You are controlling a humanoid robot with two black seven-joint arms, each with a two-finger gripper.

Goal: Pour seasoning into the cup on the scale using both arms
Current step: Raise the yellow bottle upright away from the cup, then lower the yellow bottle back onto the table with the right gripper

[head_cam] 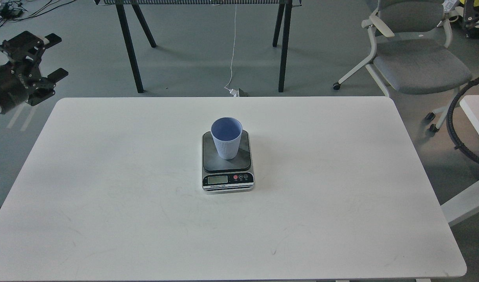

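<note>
The light blue ribbed cup (226, 138) stands upright on the dark platform of the small digital scale (228, 178), at the middle of the white table (106, 196). My left gripper (54, 56) is open and empty, hovering beyond the table's far left corner, well away from the cup. My right gripper is only partly in view at the top right edge; a black cable loop (453, 129) also shows at the right edge. The yellow seasoning bottle is not clearly in view. A small yellow patch (476, 2) sits at the top right edge, and I cannot tell what it is.
A grey office chair (416, 58) stands beyond the table's far right corner. Black trestle legs (129, 47) and a hanging white cord (233, 51) are behind the table. A second white surface (476, 113) lies at the right edge.
</note>
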